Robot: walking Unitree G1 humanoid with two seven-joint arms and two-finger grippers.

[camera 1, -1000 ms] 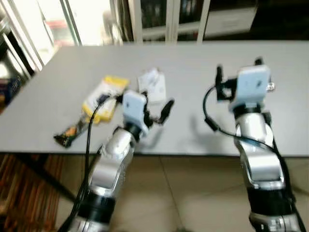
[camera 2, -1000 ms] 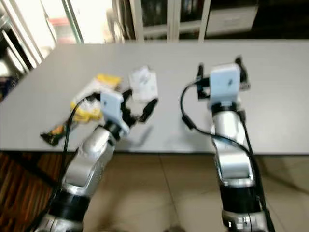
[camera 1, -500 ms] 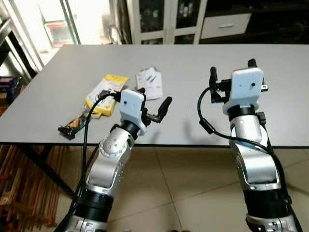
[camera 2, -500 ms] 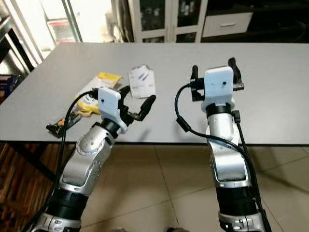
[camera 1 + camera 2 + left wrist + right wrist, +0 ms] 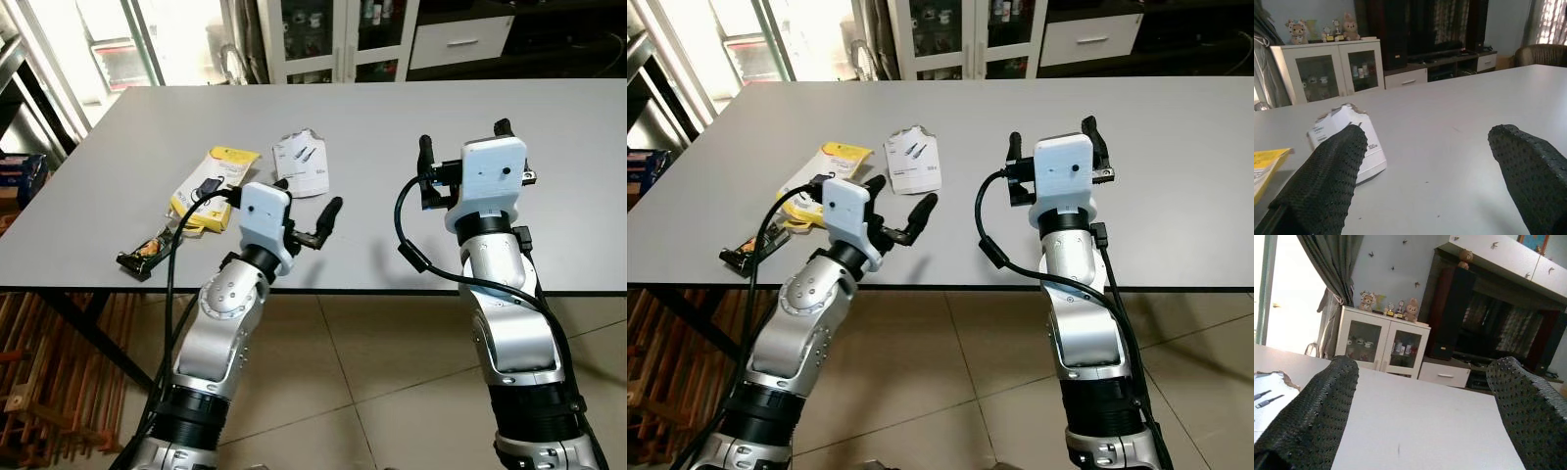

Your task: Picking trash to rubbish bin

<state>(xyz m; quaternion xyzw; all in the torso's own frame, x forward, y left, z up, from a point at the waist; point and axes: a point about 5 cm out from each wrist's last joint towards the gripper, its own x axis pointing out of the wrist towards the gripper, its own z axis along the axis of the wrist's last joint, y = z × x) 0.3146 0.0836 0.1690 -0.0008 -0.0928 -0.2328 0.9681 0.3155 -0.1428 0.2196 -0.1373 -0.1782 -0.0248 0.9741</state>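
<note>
Grey and wide, the surface (image 5: 411, 117) stands on a tiled floor (image 5: 382, 392), with white glass-door cabinets (image 5: 333, 34) behind it.

Three bits of trash lie on it. A torn white packet (image 5: 303, 164) lies just past the tips of the left jaws (image 5: 313, 223). A yellow packet (image 5: 217, 186) lies beside the white one, out to the left of those jaws. A dark snack wrapper (image 5: 149, 254) lies near the front edge, touching the yellow packet's near end, farther to the left of the jaws. Nothing is held.

The left jaws hang low over the front part of the surface, and they are spread wide. In the left wrist view the white packet (image 5: 1349, 137) sits right behind one black finger (image 5: 1327, 181), and the yellow packet's corner (image 5: 1266, 164) peeks in beside it.

The right jaws (image 5: 462, 142) are held up over the surface too, well apart from all the trash, which lies off to their left. They are also spread wide with nothing between them. In the right wrist view a corner of the white packet (image 5: 1268, 399) shows beside one finger (image 5: 1312, 416).
</note>
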